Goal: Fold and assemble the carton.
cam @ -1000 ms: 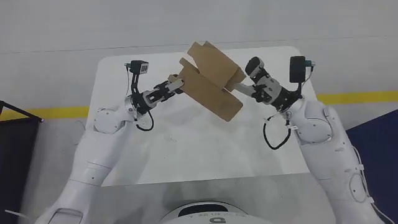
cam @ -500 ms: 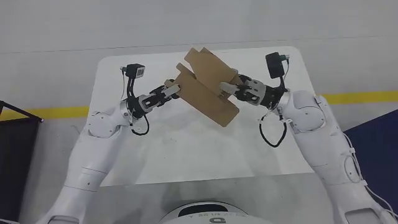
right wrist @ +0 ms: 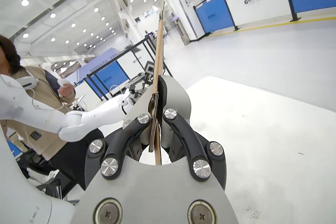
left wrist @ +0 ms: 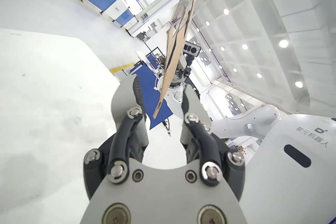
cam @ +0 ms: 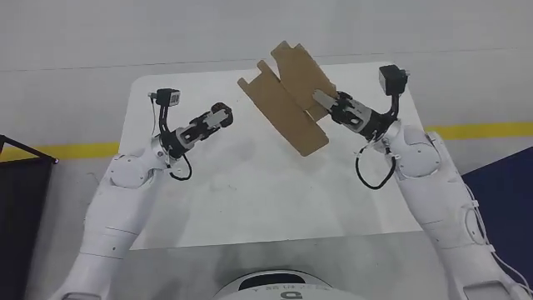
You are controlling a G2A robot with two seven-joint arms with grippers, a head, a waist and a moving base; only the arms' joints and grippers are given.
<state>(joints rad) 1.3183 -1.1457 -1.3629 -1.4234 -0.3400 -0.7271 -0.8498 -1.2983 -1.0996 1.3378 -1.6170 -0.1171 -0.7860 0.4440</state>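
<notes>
Top view: a flattened brown carton hangs tilted over the far right part of the white table, broad face showing. The right gripper pinches its edge; the left gripper sits apart from it.

Left wrist view: the left gripper has its fingers spread, holding nothing, with the carton edge-on beyond.

Right wrist view: the right gripper is clamped on the thin edge of the carton.
</notes>
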